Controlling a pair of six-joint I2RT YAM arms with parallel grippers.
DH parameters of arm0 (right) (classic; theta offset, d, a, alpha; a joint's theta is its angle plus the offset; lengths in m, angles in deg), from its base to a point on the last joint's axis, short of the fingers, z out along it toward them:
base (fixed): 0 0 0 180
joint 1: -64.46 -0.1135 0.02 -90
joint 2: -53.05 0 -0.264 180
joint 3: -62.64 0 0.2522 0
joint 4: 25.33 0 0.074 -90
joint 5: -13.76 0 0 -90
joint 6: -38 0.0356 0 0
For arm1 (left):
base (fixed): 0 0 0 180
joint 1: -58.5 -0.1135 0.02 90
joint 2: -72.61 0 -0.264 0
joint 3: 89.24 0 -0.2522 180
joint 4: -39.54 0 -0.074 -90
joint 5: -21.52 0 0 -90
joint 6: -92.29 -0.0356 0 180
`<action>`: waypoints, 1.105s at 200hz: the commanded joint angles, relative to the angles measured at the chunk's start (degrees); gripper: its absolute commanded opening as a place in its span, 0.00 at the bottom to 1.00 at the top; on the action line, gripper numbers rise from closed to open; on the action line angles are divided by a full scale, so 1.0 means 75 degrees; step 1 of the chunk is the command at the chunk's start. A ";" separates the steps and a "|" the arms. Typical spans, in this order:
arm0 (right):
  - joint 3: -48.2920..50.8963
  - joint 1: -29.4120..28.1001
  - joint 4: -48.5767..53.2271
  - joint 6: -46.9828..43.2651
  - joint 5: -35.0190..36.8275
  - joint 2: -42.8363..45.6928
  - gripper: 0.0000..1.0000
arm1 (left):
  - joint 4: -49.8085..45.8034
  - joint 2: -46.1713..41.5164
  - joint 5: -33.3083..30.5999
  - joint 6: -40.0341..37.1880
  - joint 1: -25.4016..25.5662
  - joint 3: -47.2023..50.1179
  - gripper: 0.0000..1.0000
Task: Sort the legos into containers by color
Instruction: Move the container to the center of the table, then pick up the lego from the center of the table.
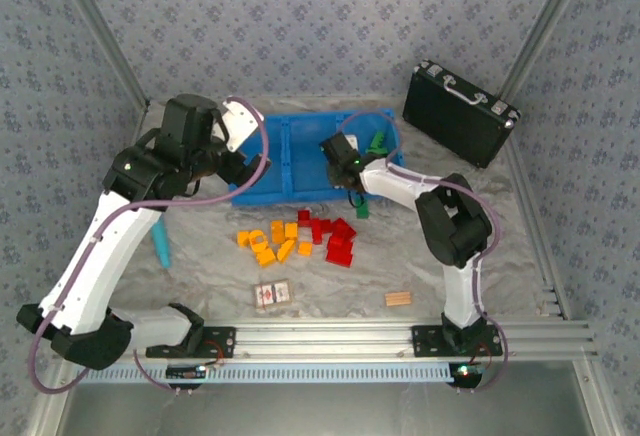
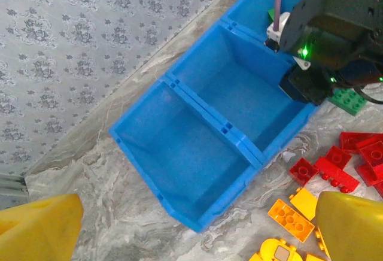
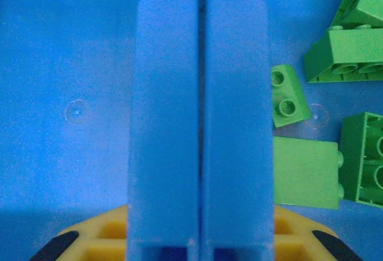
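The blue dividing wall (image 3: 200,123) between two of the containers is right up against my right wrist, a twin ridge running straight away from me. My right claw (image 3: 197,243) is drawn narrow, with a yellow finger (image 3: 96,237) close on either side of that ridge, so I judge I am pinching the wall and not a brick. The green legos (image 3: 302,171) lie on the floor of the compartment to the right of the wall. From above, that is the right-hand bay of the blue tray (image 1: 270,171).

The orange legos (image 1: 268,246) and red legos (image 1: 335,241) are loose on the table near the tray. One green brick (image 1: 361,210) sits just at the tray's near rim.

My left claw (image 2: 194,225) hangs wide open over the tray's near left corner and holds nothing.

To do this step well, I should let go of the wall fully before lifting. Then I should rise straight up so the tray is not dragged, and come down on the stray green brick squarely across its short sides. I also need to keep well apart from my left arm.
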 commanded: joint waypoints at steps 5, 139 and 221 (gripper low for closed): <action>0.0017 -0.0228 0.1657 -0.0264 0.1004 0.0466 0.64 | 0.0132 -0.0251 -0.0013 -0.0108 0.0036 0.0027 1.00; 0.3187 -0.0603 0.1691 0.1481 -0.0369 0.3236 0.45 | 0.0282 -0.0585 0.0033 -0.0366 0.0134 0.0324 1.00; 0.2587 0.0051 0.0326 0.0519 -0.0987 0.1631 0.69 | 0.0099 -0.0268 -0.0073 -0.0389 0.0141 0.0072 1.00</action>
